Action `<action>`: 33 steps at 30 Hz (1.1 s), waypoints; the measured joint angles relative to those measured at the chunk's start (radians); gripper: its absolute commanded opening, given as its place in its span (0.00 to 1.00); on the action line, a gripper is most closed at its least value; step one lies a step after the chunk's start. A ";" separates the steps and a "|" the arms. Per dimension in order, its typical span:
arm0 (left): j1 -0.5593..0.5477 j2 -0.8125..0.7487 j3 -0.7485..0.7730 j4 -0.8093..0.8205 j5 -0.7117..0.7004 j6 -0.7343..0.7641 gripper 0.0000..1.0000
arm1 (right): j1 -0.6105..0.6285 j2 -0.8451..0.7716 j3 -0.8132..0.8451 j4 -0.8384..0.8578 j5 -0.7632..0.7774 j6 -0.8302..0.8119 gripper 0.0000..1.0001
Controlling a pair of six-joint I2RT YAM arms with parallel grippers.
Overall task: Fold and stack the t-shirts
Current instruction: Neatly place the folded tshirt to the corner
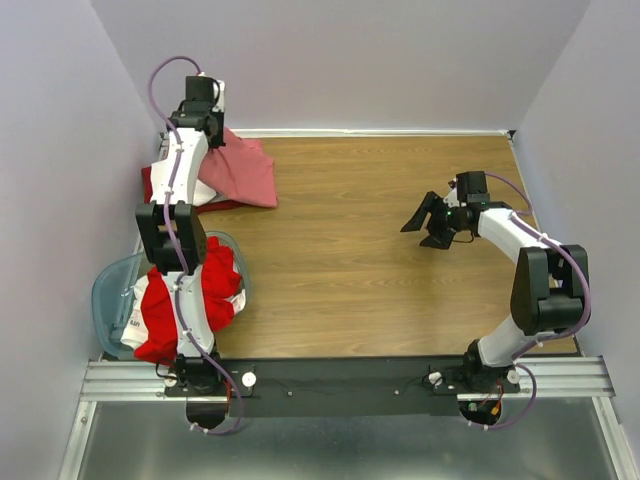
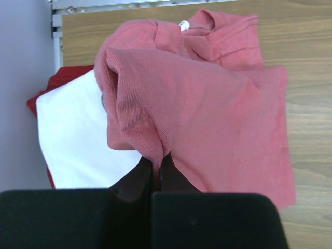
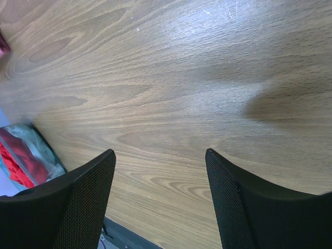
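Pinching pink shirt (image 2: 207, 104), left gripper (image 2: 155, 167) extended forward.

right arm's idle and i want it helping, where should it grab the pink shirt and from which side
Its free corner towards the middle, coming from the right over the bare table. There the salmon-pink shirt lies flat, clear of the white shirt and away from the fold that the left gripper pinches.
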 measured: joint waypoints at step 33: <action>0.309 -0.045 0.014 0.013 0.090 -0.089 0.96 | 0.000 -0.069 -0.051 -0.003 -0.008 0.000 0.78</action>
